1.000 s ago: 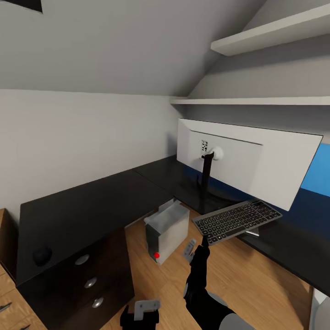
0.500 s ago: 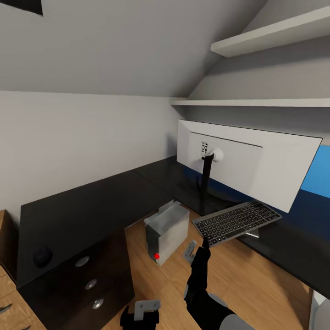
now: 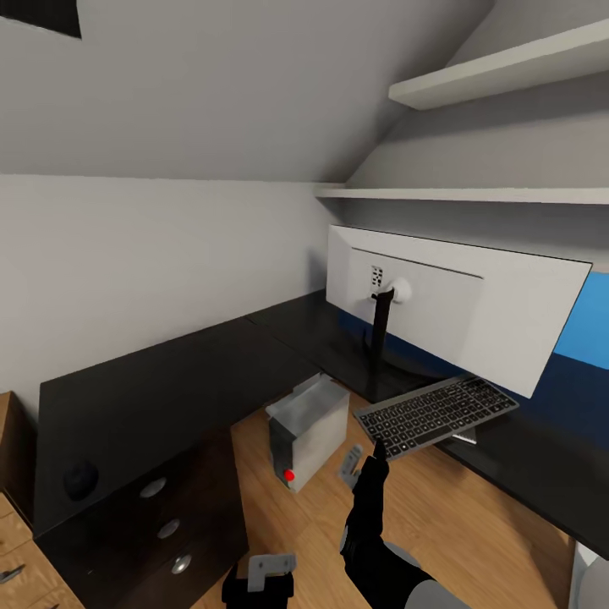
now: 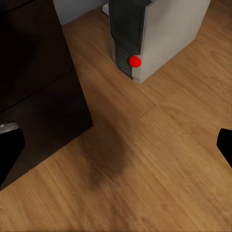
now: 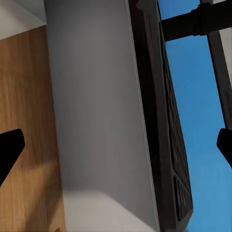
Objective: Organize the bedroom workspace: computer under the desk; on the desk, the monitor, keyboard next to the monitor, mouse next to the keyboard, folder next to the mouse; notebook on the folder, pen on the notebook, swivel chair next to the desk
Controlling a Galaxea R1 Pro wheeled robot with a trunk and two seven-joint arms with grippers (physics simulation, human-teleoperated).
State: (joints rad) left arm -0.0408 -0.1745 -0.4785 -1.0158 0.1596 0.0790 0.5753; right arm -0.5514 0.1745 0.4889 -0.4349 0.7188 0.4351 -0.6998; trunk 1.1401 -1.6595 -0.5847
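The monitor point(image 3: 474, 304) stands on the black L-shaped desk point(image 3: 169, 381) with its pale back toward me. In front of its stem the keyboard point(image 3: 440, 412) lies tilted, its near end jutting past the desk edge. My right gripper point(image 3: 365, 455) is at that end, fingers spread; the keyboard point(image 5: 96, 121) runs edge-on between them. The computer point(image 3: 311, 423) stands on the floor in the desk's corner, red dot showing point(image 4: 135, 61). The mouse point(image 3: 80, 480) sits on the desk's left wing. My left gripper point(image 4: 116, 145) hangs open and empty over the floor.
A black drawer unit point(image 3: 169, 524) with round silver knobs stands under the desk's left wing, beside a light-wood chest point(image 3: 13, 541). Two white shelves point(image 3: 465, 193) hang above the monitor. A blue panel point(image 3: 592, 321) lies behind it. Wood floor point(image 3: 440, 524) stretches between the desk wings.
The whole picture has slid down a little, so the camera moved. The keyboard and both arms keep their places against the desk.
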